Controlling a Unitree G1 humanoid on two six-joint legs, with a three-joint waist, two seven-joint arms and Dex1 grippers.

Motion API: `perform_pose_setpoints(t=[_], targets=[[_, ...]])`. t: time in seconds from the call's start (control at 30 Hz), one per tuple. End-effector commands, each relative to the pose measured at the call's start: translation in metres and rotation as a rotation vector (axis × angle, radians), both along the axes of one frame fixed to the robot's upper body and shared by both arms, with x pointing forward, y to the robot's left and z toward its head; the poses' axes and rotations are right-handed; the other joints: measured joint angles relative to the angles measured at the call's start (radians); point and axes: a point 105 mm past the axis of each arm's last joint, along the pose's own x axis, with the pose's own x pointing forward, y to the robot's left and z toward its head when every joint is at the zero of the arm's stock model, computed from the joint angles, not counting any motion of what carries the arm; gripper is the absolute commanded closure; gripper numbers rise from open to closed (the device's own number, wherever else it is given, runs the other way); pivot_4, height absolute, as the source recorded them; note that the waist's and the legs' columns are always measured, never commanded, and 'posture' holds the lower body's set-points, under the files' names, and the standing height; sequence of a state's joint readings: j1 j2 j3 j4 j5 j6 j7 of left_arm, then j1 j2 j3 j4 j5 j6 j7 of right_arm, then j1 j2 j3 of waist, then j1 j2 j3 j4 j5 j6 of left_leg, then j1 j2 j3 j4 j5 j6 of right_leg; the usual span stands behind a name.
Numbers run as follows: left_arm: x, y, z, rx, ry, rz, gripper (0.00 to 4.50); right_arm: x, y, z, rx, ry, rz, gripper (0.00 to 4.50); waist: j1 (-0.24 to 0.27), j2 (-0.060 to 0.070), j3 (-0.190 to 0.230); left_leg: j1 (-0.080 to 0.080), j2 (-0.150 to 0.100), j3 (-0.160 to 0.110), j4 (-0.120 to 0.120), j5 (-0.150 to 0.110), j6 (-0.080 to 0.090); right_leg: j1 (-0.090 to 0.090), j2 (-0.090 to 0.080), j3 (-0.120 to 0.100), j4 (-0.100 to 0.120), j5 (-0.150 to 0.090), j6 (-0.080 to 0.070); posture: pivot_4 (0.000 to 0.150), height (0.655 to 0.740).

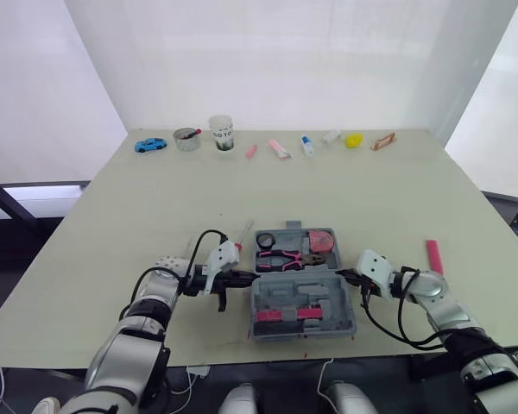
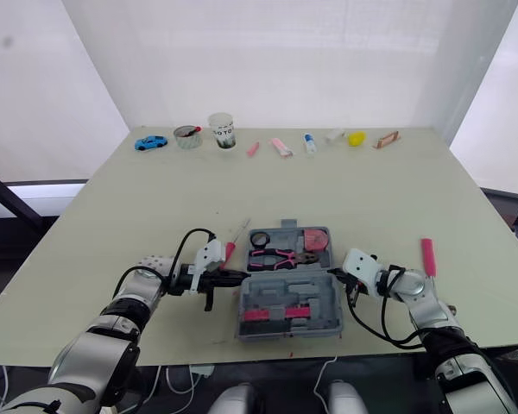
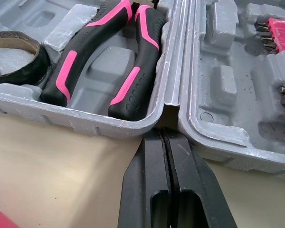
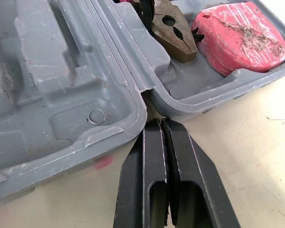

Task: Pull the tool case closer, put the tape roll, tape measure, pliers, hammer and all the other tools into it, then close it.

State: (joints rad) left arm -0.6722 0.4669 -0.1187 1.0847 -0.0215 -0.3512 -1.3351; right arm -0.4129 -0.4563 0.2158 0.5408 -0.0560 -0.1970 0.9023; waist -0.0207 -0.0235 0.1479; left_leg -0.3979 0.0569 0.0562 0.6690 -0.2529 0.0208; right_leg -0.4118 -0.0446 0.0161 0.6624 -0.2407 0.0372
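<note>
The grey tool case point(image 1: 328, 302) lies open near the table's front edge, its hinge running left to right. Its far half holds the black tape roll point(image 1: 267, 239), the pink-and-black pliers point(image 1: 283, 257) and the pink tape measure point(image 1: 322, 241). A pink bit holder point(image 1: 285, 315) sits in the near half. My left gripper point(image 1: 249, 278) is shut, its tip against the case's left side at the hinge point(image 3: 167, 135). My right gripper point(image 1: 345, 276) is shut too, touching the right side at the hinge point(image 4: 160, 124). A thin screwdriver point(image 1: 242, 231) lies just left of the case.
A pink bar-shaped tool point(image 1: 433, 256) lies on the table to the right of the case. Along the far edge stand a blue toy car point(image 1: 150, 145), a small tin point(image 1: 187, 138), a cup point(image 1: 222, 133) and several small items, among them a yellow one point(image 1: 353, 140).
</note>
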Motion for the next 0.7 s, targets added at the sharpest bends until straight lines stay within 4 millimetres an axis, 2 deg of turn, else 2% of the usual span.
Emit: perform_pose_setpoints(t=[0.03, 0.7], targets=[[0.0038, 0.0062, 0.0028, 0.015, -0.015, 0.025, 4.50, -0.0034, 0.0005, 0.0020, -0.011, 0.003, 0.023, 4.43, 0.001, 0.000, 0.000, 0.000, 0.000, 0.000, 0.000, 0.000, 0.000, 0.000, 0.000, 0.000, 0.000, 0.000, 0.000, 0.150, 0.7400], [0.0041, 0.0069, 0.0031, 0.021, -0.019, 0.024, 4.50, -0.0112, 0.0017, -0.0022, -0.024, 0.047, 0.043, 4.43, 0.003, 0.000, 0.000, 0.000, 0.000, 0.000, -0.001, 0.000, 0.000, 0.000, 0.000, 0.000, 0.000, 0.000, 0.000, 0.150, 0.7400]])
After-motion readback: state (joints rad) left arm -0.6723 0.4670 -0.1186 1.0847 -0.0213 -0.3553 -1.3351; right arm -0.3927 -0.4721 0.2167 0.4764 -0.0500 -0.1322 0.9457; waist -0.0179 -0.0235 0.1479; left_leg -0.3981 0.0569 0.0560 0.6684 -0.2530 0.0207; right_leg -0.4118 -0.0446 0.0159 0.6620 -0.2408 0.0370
